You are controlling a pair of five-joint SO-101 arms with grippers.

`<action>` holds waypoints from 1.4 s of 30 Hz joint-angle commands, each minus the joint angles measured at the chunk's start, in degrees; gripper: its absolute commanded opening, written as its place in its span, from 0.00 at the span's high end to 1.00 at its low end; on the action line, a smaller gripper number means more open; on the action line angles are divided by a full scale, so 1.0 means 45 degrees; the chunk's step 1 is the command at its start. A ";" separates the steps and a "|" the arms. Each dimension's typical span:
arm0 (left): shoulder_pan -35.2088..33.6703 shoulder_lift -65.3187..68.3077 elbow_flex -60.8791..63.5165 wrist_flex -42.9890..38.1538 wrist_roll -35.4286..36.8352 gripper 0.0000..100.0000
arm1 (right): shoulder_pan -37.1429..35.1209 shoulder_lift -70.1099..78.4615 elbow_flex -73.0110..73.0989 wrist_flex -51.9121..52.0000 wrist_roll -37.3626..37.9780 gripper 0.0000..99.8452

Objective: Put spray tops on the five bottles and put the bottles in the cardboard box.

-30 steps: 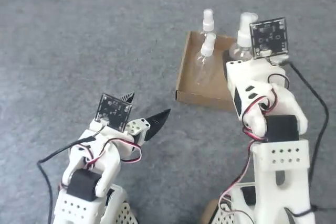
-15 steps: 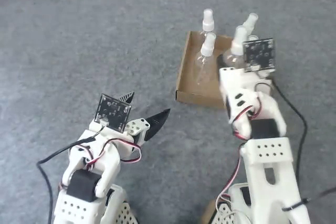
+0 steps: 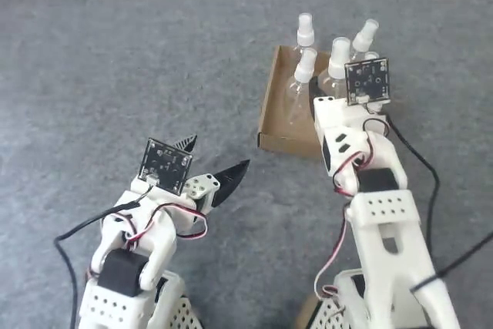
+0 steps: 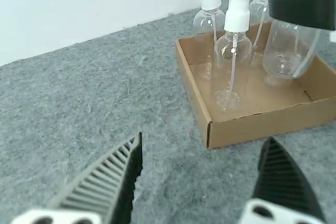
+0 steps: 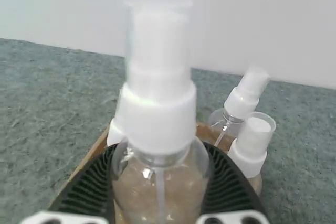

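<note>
Nearly there, by the look of it. Clamped in the right gripper (image 5: 163,198), black fingers (image 5: 94,187) hugging both sides of the clear body: the held bottle (image 5: 157,124), white spray top already on. Held upright over the cardboard box (image 4: 252,124), on that arm's side of it; impossible to tell whether the base touches the floor.

Crowded close around it, inside the box: the front bottle (image 4: 231,51) toward the left arm's side, the corner bottle (image 4: 207,19) at the back, and beyond the held one a tilted spray top (image 5: 247,95) and a rounded cap (image 5: 252,135) on two more. Makes five by that count, all topped, though hard to swear to with clear bodies overlapping.

Judged so: capping finished, four stowed, only the setting down and release of the fifth left to do. Calls for a straight, gentle opening and a clean lift away, given so little room between neighbours and such light, tall, easily tipped things.

Farther off, over the grey table (image 3: 115,75) and well apart from the box, the left gripper (image 4: 205,142): spread wide, holding nothing, touching nothing, pointed toward the box's near wall.
</note>
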 commanded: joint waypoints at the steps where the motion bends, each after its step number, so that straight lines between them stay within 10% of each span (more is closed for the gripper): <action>1: 0.0059 -0.0137 -0.0107 -0.0254 -0.0078 0.67 | 0.0283 0.0674 -0.0469 -0.1006 -0.0020 0.99; 42: 0.0059 -0.0137 -0.0088 -0.0274 -0.0078 0.67 | 0.0264 0.4562 0.1114 -0.4503 -0.0059 0.99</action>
